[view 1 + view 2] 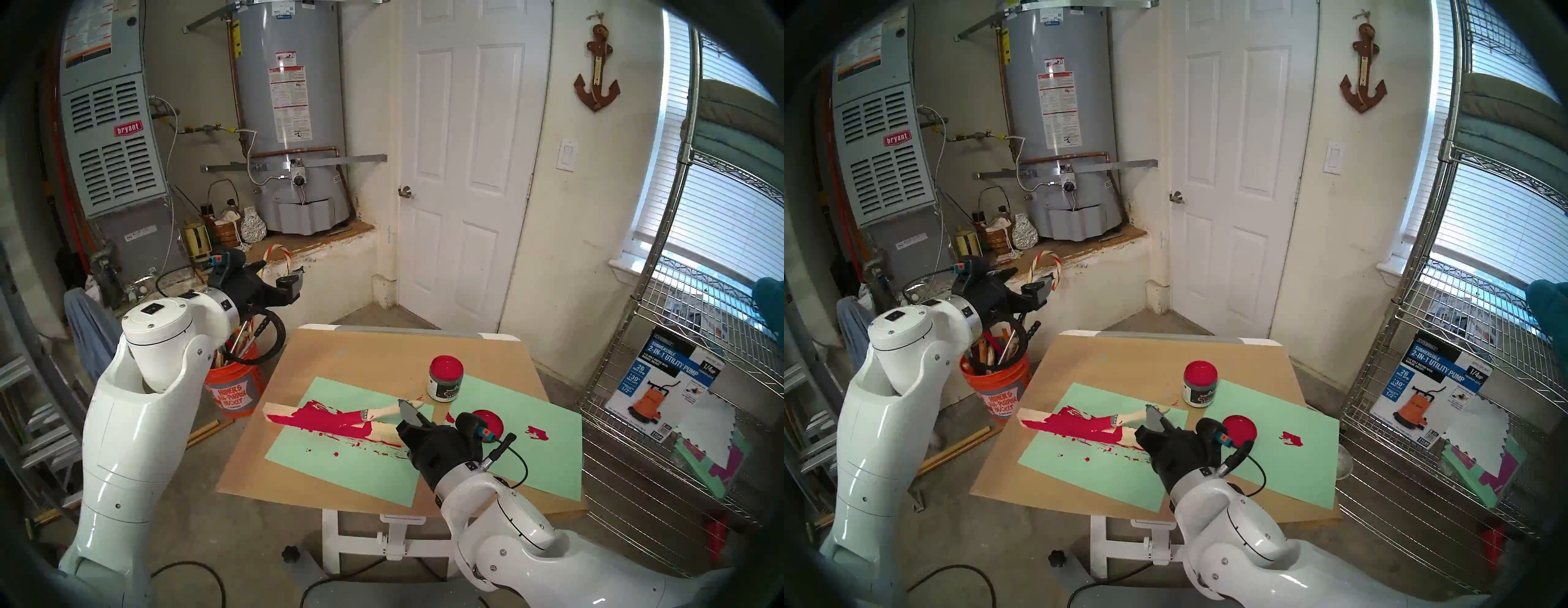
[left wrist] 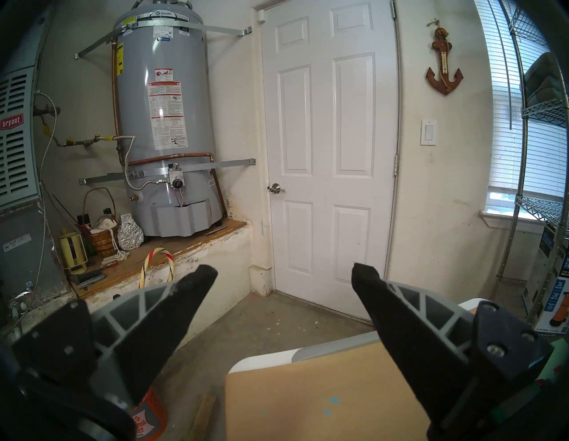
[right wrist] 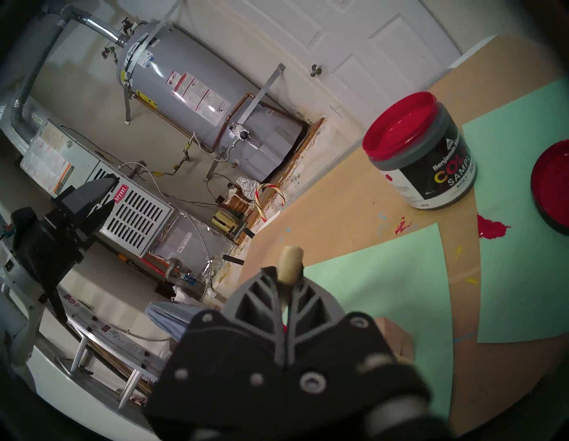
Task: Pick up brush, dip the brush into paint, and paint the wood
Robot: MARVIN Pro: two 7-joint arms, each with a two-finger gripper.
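We are gripping the brush (image 1: 379,412) by its handle in our clamped right gripper (image 1: 410,410), bristles resting on the wood (image 1: 297,414), whose middle is already red while both ends are showing bare, our left gripper (image 2: 284,274) gaping wide and empty.

The brush (image 1: 379,412), pale handle and red-stained bristles, sits angled across the wood (image 1: 335,422), a long pale bar half-coated crimson. The paint (image 1: 444,366) jar stands open just behind.

Glossy crimson paint (image 1: 445,365), pale bare wood (image 1: 278,410), matt green paper (image 1: 339,465).
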